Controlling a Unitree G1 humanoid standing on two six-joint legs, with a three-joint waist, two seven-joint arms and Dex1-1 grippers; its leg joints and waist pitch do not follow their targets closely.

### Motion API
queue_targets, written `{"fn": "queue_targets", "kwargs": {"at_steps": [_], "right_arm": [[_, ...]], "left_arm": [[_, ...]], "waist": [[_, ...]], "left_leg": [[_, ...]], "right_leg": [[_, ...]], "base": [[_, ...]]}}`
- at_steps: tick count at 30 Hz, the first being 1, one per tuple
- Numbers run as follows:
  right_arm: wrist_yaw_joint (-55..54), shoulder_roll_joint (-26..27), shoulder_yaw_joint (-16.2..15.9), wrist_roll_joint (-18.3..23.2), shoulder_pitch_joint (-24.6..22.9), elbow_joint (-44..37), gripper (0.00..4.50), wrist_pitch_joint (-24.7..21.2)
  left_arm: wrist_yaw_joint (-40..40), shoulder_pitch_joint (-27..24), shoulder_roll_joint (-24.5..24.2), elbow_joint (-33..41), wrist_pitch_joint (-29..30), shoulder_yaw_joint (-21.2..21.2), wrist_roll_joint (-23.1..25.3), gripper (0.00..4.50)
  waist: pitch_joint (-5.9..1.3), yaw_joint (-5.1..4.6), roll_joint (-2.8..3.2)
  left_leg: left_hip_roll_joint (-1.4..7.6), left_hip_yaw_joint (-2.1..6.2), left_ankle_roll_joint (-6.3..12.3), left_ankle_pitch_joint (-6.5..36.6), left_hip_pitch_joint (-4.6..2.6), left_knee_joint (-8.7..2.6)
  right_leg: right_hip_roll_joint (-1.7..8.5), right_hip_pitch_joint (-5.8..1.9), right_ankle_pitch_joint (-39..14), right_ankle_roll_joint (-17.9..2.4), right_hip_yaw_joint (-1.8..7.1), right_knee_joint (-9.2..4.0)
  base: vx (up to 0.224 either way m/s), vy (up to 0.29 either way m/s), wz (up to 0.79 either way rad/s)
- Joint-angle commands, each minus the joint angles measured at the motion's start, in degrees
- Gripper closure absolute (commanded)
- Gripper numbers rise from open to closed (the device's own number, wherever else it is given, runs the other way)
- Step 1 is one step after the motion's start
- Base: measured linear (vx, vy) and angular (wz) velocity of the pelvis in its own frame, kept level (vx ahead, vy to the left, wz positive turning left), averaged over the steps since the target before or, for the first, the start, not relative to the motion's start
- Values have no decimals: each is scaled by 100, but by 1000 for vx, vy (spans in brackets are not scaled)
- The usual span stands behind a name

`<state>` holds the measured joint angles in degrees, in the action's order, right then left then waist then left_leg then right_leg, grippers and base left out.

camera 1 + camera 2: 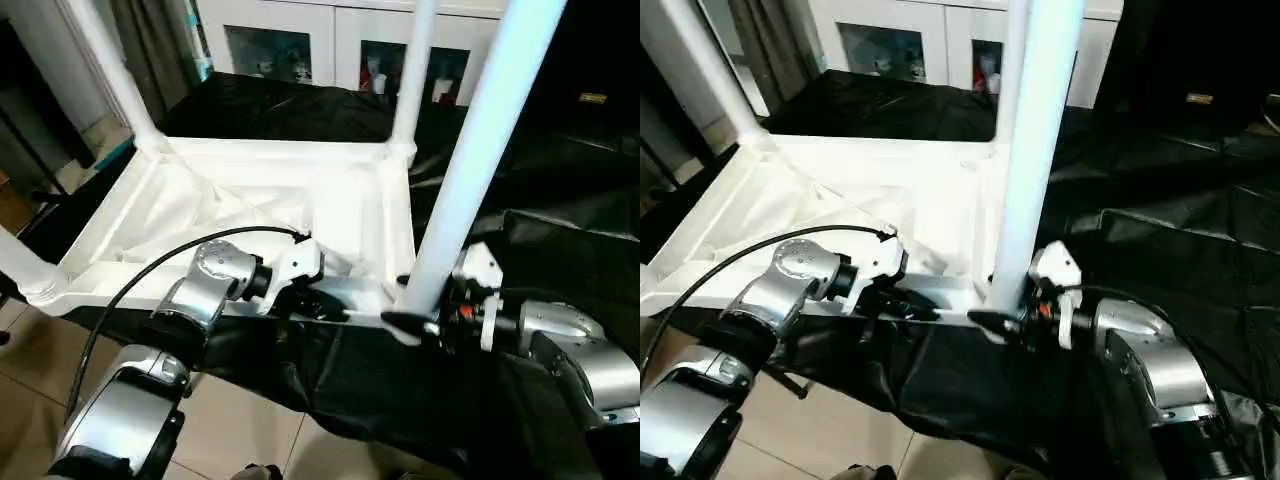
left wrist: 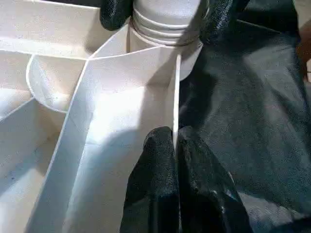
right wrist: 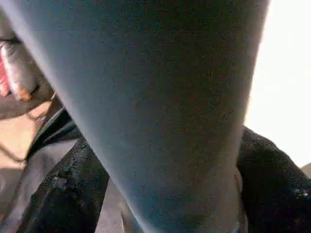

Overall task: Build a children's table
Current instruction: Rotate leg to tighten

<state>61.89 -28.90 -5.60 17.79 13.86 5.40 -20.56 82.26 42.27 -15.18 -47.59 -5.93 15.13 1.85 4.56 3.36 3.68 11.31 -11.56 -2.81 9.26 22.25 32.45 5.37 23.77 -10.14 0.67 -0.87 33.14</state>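
Black sheet (image 1: pixel 560 230), left pincer (image 2: pixel 175 145) pinching table rim (image 2: pixel 176 97), right pincer (image 3: pixel 165 194) apparently straddling leg (image 1: pixel 470 170)

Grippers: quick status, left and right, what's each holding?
Left gripper: shut on the table top, pinching its rim.
Right gripper: fingers around the near leg; held or released, cannot be told.

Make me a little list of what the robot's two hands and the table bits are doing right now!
tabletop: upside down, ribbed side up, on black sheet
legs standing: three at other corners, one near leg in its corner socket
left hand: shut on the tabletop's near edge wall
right hand: fingers either side of the near leg's base
behind: white cabinet with glass doors
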Motion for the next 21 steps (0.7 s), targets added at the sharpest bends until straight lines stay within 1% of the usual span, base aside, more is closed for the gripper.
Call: {"fn": "queue_targets", "kwargs": {"at_steps": [1,3,6,7,8,11,12,13,14,16,17,18,19,20,21], "right_arm": [[96,-41,-97,44,-11,-54,122,-67],[110,-29,-110,73,-7,-63,125,-94],[121,4,-138,106,-36,-96,164,-126],[114,13,-151,108,-53,-113,164,-133],[94,27,-158,105,-68,-123,173,-142],[-33,84,-161,56,-109,-117,178,-138],[-363,238,-116,-61,-151,-42,178,-109],[-676,387,-76,-171,-175,42,179,-53],[-743,421,-68,-192,-177,64,180,-40],[-1370,751,15,-364,-170,281,180,31],[-1753,959,59,-449,-136,405,180,27],[-1994,1088,84,-493,-110,482,180,15],[-2364,1336,121,-532,-67,570,181,1],[-2786,1602,181,-570,1,691,181,-42],[-3126,1810,216,-624,82,819,181,-45]], "left_arm": [[196,-63,16,99,-11,51,-169,450],[206,-83,-2,148,16,44,-179,450],[201,-117,-4,206,49,43,-204,450],[169,-128,11,219,58,29,-207,450],[136,-133,28,220,63,15,-208,450],[-43,-124,93,180,51,-27,-186,450],[-387,-90,212,81,40,-93,-140,450],[-709,-53,309,-10,39,-130,-75,450],[-776,-44,329,-30,42,-136,-61,450],[-1417,45,542,-214,77,-206,43,450],[-1753,103,680,-316,115,-250,73,450],[-1950,136,767,-368,147,-280,85,450],[-2260,194,923,-457,190,-308,111,450],[-2565,256,1087,-547,227,-321,146,450],[-2801,298,1222,-610,252,-323,174,450]], "waist": [[-395,2,-132],[-401,5,-134],[-417,7,-139],[-423,5,-162],[-423,6,-162],[-422,5,-162],[-421,6,-193],[-404,0,-189],[-399,-9,-186],[-363,-54,-211],[-360,-60,-195],[-353,-82,-206],[-353,-84,-182],[-333,-126,-194],[-334,-150,-168]], "left_leg": [[155,24,564,1105,-119,-308],[152,28,554,1070,-115,-306],[144,26,612,921,-105,-286],[140,25,643,861,-97,-275],[136,22,661,839,-97,-272],[134,18,698,807,-94,-264],[129,19,690,826,-92,-263],[132,15,661,880,-93,-271],[129,20,624,945,-95,-280],[115,29,420,1258,-121,-317],[114,36,354,1340,-139,-327],[104,45,251,1505,-157,-348],[108,60,217,1551,-163,-362],[103,58,171,1663,-155,-378],[87,73,115,1769,-166,-386]], "right_leg": [[183,-295,-725,-1614,74,-303],[186,-301,-713,-1604,73,-298],[178,-308,-465,-1630,70,-268],[179,-317,-395,-1633,70,-254],[180,-316,-381,-1633,71,-258],[176,-310,-382,-1626,69,-260],[177,-311,-489,-1593,69,-262],[173,-274,-640,-1552,68,-283],[175,-275,-760,-1525,67,-297],[182,-248,-1424,-1359,75,-377],[185,-236,-1594,-1317,75,-394],[182,-229,-1900,-1218,78,-427],[190,-233,-1971,-1188,80,-432],[179,-210,-2092,-1122,85,-462],[180,-195,-2285,-1042,80,-478]], "base": [[0,0,0],[0,0,0],[0,0,0],[0,0,0],[0,0,0],[0,0,0],[0,0,0],[0,0,0],[0,0,0],[0,0,0],[0,0,0],[0,0,0],[0,0,0],[0,0,0],[0,0,0]]}}
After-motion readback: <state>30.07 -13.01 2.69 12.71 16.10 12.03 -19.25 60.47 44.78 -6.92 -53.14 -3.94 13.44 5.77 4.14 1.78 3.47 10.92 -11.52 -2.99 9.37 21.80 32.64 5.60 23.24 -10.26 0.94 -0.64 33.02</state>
